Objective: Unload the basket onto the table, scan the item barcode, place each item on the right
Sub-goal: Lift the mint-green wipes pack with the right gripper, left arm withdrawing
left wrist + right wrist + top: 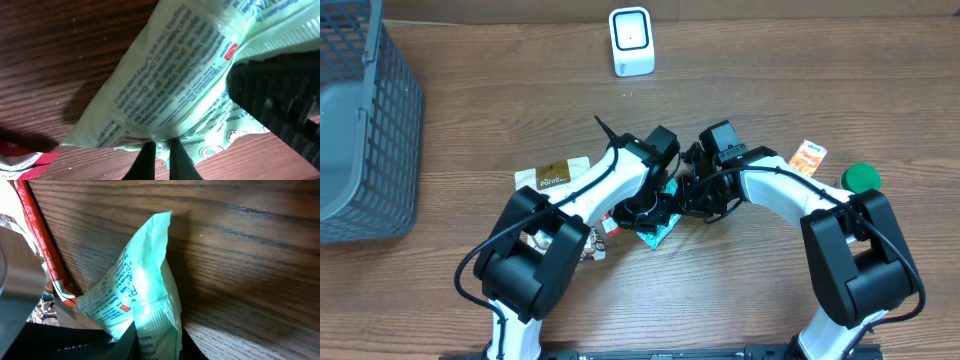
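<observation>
Now the left claw [160, 152] is pinching the green packet [170, 85] by one edge. The right claw [157, 344] is still partly open around another edge, at the middle of the desk [240, 255].

Table [770, 60]: brown wood, clear grain, smooth with a low sheen.
Green packet [165, 85]: thin plastic film, glossy, creased and crinkled, printed in blue.
White scanner [631, 40], far side: smooth glossy plastic.
Grey basket [380, 130], far left: matt plastic lattice.
Red-and-white wrapper [40, 245]: shiny film, wrinkled.
</observation>
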`<state>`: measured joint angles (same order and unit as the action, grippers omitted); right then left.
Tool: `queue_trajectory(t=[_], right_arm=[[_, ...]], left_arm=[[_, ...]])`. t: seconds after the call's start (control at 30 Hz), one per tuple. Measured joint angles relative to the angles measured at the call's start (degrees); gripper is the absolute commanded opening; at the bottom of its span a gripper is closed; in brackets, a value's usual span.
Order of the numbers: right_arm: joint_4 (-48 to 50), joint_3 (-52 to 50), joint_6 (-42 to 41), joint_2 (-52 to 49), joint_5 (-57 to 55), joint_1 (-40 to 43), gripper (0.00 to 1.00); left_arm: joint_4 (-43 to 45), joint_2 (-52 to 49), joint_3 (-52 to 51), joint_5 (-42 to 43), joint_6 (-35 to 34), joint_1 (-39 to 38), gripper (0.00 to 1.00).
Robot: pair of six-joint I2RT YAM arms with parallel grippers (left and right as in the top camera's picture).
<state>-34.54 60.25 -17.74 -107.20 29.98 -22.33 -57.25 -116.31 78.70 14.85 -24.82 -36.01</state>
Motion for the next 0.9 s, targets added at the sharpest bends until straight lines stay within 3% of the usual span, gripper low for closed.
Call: queue_trajectory(t=[0.37,0.47,0.6,0.8,0.9], right_arm=[[-0.09,0.0,-0.07,0.0,-0.24,0.0,0.17],[-0.07,0.0,-0.04,0.0,-0.26,0.0,0.16],[-0.07,0.0,-0.2,0.0,-0.28,0.0,0.08],[0.02,0.0,-0.24,0.0,-0.26,0.0,0.08],[0.0,0.0,-0.2,0.0,-0.24,0.0,0.08]], left_arm=[[-0.61,10.19,-1.53,-6.01,0.39,5.14,0.04],[-1.7,14.05,-1.51,-10.08,0.39,9.51,0.04],[-1.88,16.87,-1.51,-14.56,0.39,17.51,0.04],[-1.9,17.53,-1.51,-17.73,0.42,29.2,0.04],[-1.9,17.53,-1.51,-18.34,0.94,32.52,0.12]])
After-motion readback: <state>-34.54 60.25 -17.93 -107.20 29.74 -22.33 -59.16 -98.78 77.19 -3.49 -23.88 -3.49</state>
